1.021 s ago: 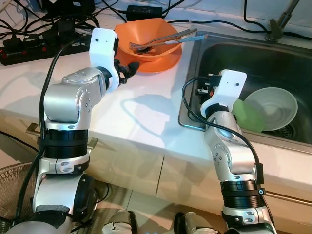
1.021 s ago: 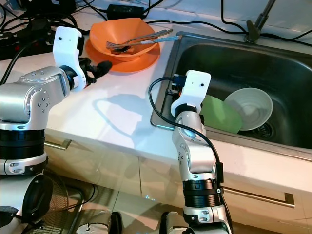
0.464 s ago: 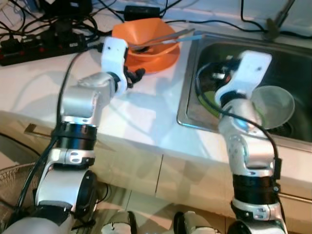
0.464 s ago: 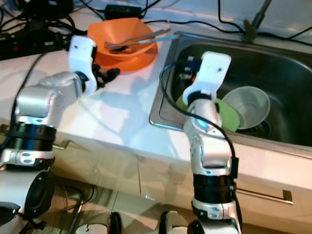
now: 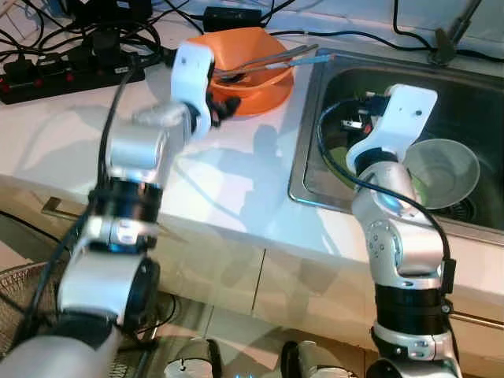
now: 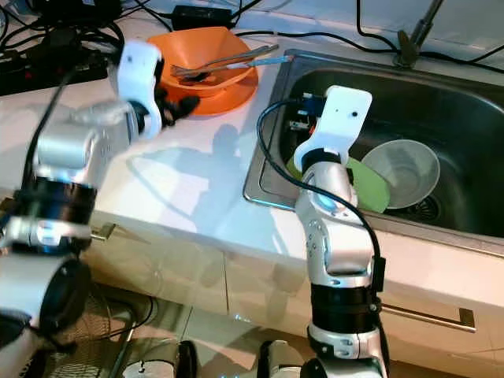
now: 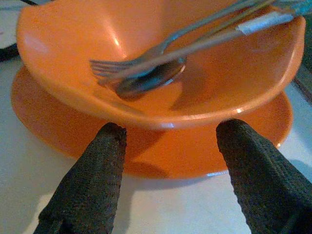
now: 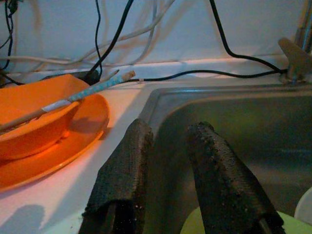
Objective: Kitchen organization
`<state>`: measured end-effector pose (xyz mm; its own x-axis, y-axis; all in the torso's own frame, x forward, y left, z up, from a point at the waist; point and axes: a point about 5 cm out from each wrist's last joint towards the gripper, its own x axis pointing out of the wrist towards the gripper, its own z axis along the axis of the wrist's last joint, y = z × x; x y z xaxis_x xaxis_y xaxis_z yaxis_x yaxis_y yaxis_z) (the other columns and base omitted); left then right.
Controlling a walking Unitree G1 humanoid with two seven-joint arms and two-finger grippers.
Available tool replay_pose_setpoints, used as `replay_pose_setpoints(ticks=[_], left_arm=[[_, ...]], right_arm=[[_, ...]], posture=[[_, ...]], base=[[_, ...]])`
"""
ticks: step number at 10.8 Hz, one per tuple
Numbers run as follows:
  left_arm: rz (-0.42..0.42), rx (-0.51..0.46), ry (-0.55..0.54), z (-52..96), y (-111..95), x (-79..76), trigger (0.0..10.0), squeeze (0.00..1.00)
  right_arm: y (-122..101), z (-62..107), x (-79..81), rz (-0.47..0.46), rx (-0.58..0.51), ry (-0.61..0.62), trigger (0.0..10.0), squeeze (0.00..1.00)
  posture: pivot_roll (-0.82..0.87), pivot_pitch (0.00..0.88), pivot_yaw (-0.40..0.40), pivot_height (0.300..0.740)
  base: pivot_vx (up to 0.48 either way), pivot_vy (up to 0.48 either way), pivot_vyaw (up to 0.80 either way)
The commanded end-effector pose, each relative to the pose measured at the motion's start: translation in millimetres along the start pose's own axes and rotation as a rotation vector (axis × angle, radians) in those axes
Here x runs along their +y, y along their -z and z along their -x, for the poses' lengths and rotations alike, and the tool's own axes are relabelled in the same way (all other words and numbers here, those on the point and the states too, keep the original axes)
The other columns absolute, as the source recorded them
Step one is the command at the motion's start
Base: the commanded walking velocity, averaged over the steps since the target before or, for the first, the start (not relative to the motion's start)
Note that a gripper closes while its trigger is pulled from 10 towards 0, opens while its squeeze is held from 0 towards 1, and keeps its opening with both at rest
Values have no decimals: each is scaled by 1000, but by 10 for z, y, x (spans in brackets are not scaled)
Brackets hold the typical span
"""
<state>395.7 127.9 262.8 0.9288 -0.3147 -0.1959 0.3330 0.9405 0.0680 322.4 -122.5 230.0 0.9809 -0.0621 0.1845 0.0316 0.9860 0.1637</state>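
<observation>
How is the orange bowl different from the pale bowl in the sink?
The orange bowl sits on the counter, stacked on an orange plate; the pale bowl sits down in the sink, leaning on a green plate. The orange bowl holds a fork and other cutlery; the pale bowl looks empty. The left gripper is open just in front of the orange bowl; the right gripper hovers above the sink. Both are round, open dishes.

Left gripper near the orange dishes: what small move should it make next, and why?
Probably ease the left gripper forward a little. Its fingers are open and level with the gap where the orange bowl rests on the orange plate, but they seem to stop just short of the rim. The bowl holds a fork and other utensils, so a slow approach seems wise.
</observation>
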Motion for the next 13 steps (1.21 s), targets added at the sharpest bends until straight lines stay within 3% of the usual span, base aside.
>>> replay_pose_setpoints(ticks=[1,7,11,13], left_arm=[[-16,1,13,-19,-31,-6,10000,0],[-59,35,31,-263,-1,-59,10000,0],[-68,65,36,-327,85,-69,10000,0],[-70,135,74,-330,216,-78,10000,0]], right_arm=[[10,33,-10,-10,10,6,10000,0],[31,91,-46,-20,20,39,10000,0],[53,115,-60,-20,33,51,10000,0],[72,120,-43,-25,43,48,10000,0]], posture=[[-96,138,-4,719],[-117,160,28,719],[-122,175,36,719],[-111,187,39,719]], base=[[0,0,0],[0,0,0],[0,0,0],[0,0,0]])
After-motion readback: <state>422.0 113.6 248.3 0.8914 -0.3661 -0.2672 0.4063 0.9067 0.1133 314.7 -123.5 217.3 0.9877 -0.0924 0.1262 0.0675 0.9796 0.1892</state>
